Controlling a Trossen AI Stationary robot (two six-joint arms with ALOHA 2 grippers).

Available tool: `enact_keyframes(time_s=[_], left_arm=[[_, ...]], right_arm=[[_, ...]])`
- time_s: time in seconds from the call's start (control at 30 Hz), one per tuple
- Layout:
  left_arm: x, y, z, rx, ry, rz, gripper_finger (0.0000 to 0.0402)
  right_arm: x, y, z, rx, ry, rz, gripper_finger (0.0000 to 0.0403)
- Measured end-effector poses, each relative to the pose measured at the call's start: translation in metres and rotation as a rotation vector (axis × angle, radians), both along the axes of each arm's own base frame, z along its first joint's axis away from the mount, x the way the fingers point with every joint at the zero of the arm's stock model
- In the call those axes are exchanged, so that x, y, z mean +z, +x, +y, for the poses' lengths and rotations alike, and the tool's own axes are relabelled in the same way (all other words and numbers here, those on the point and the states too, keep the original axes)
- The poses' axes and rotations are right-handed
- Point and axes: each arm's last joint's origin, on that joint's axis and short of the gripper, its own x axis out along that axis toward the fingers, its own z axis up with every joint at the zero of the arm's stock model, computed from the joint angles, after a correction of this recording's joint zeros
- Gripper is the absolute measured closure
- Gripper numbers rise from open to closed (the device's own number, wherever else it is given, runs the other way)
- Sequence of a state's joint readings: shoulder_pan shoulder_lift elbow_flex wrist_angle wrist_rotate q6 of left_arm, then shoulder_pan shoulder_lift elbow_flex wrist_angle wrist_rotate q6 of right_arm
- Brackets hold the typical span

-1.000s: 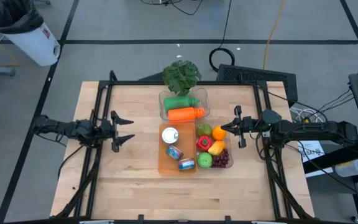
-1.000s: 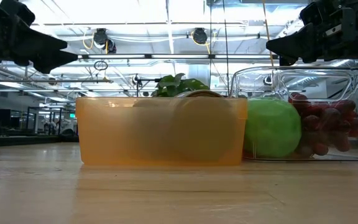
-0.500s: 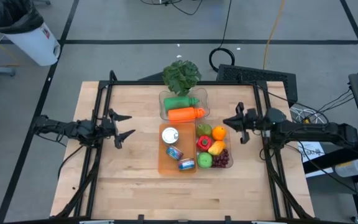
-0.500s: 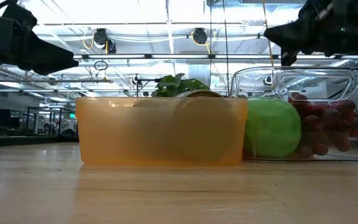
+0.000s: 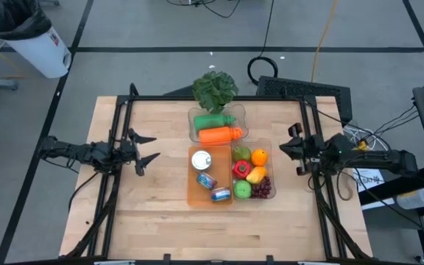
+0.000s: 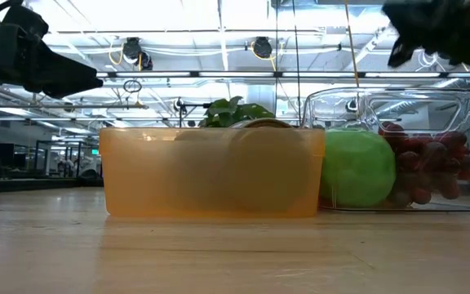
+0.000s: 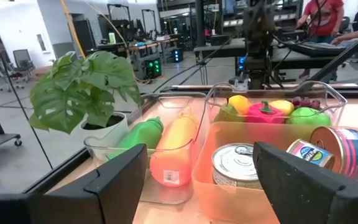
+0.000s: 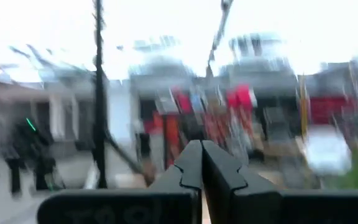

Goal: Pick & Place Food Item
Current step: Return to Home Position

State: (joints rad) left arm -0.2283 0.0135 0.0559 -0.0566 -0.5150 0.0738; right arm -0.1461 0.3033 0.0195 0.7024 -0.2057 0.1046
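Overhead look at a wooden worktop, with two dark robot arms reaching in, one from each side.

At the middle of the worktop, an orange bin holding all three cans. Silver-lidded tuna can upright at the bin's end toward the far edge. Blue and pink tuna can on its side in the middle. Third tuna can at the end toward the near edge.

Right against the orange bin's right wall, a clear fruit bin. Inside, an orange, a red pepper, a green apple and dark grapes.

Just beyond both bins, toward the far edge, a clear bottle bin. Inside, a green bottle and an orange bottle lying side by side. At the middle of the far edge, a leafy potted plant.

Left gripper raised over the left part of the worktop, well apart from the orange bin and pointing toward it. Fingers spread wide, nothing between them.

Right gripper near the right edge, just beside the fruit bin and higher than its rim. Fingers pressed together, holding nothing.

In the room beyond the worktop, seen from the left wrist, a person in a red top.
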Motion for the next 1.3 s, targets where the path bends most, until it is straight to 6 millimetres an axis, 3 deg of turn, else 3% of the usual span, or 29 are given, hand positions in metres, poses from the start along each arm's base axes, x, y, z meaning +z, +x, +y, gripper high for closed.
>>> enact_keyframes(time_s=[0.47, 0.67, 0.97, 1.3], left_arm=[[0.000, 0.000, 0.000, -0.013, -0.001, -0.005, 0.0078], [0.000, 0.000, 0.000, -0.017, -0.001, -0.004, 0.0092], [0.000, 0.000, -0.001, -0.017, -0.001, -0.003, 0.0100], [0.000, 0.000, -0.001, -0.017, -0.001, -0.004, 0.0077]], right_arm=[[-0.011, -0.005, 0.010, 0.007, -0.051, 0.106, 0.0403], [-0.011, -0.016, 0.008, -0.090, -0.069, 0.074, 0.0403], [-0.028, -0.013, -0.001, -0.398, -0.016, 0.264, 0.0403], [-0.033, -0.013, -0.001, -0.414, -0.022, 0.318, 0.0403]])
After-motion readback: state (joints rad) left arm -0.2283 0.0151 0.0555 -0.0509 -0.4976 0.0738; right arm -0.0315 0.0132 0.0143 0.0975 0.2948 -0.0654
